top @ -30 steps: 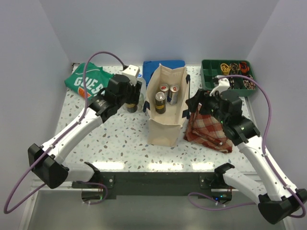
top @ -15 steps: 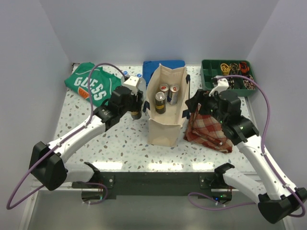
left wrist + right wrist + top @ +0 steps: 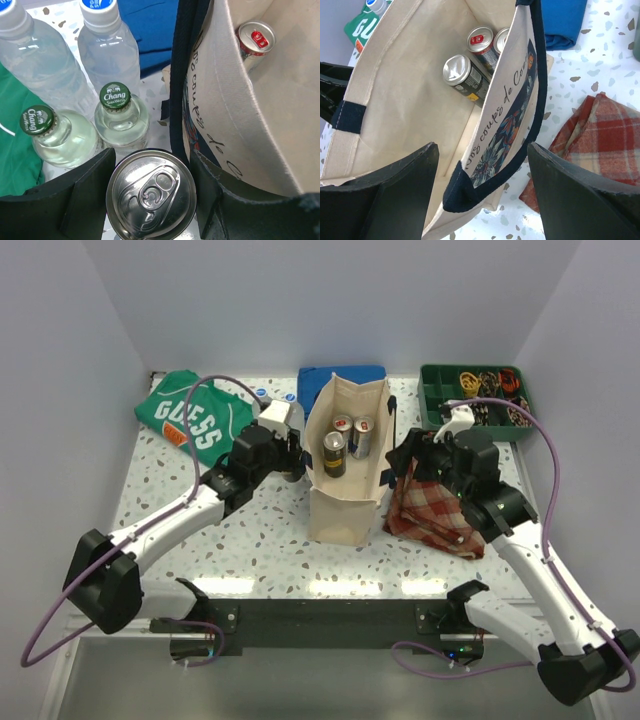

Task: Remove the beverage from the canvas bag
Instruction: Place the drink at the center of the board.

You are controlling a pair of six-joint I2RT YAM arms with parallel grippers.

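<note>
Terrazzo table [image 3: 250,530]: left gripper [image 3: 150,200] clamps beverage can [image 3: 150,190] beside canvas bag [image 3: 345,510].

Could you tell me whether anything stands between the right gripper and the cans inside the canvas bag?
The printed side wall of the cream canvas bag and its navy handle sit between the open right gripper's fingers; the metal cans lie deeper inside.

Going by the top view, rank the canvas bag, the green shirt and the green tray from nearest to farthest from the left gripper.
1. The canvas bag, directly alongside the left gripper, on its right; the gripper holds a silver can.
2. The green shirt, farther back on the left.
3. The green tray, in the back-right corner, beyond the bag.
</note>
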